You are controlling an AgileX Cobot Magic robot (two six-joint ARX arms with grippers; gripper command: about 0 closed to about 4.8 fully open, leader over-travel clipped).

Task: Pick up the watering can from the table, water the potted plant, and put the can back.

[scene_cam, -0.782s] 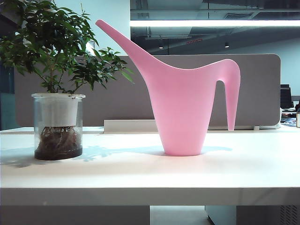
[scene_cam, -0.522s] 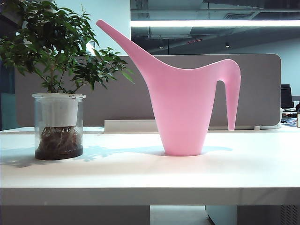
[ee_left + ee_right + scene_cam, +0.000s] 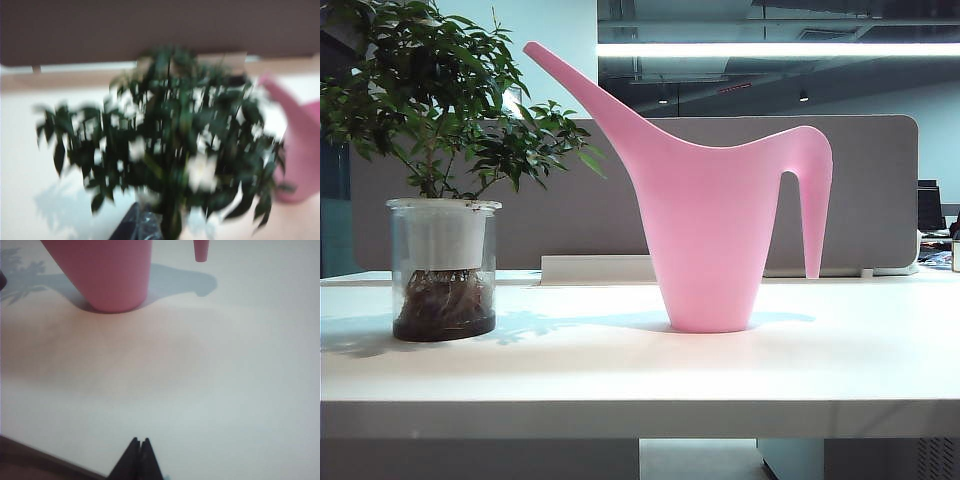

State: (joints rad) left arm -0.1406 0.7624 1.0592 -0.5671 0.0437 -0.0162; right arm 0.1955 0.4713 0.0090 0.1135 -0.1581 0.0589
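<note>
Right wrist view alone: right gripper (image 3: 139,442) closed, off watering can (image 3: 107,270).

No text, label, brand, number or sign could be read in any view: the watering can (image 3: 708,240), the potted plant (image 3: 442,270) with its glass pot, and the table (image 3: 640,400) all showed plain, unmarked surfaces, and the left wrist view was too blurred to show any lettering
</note>
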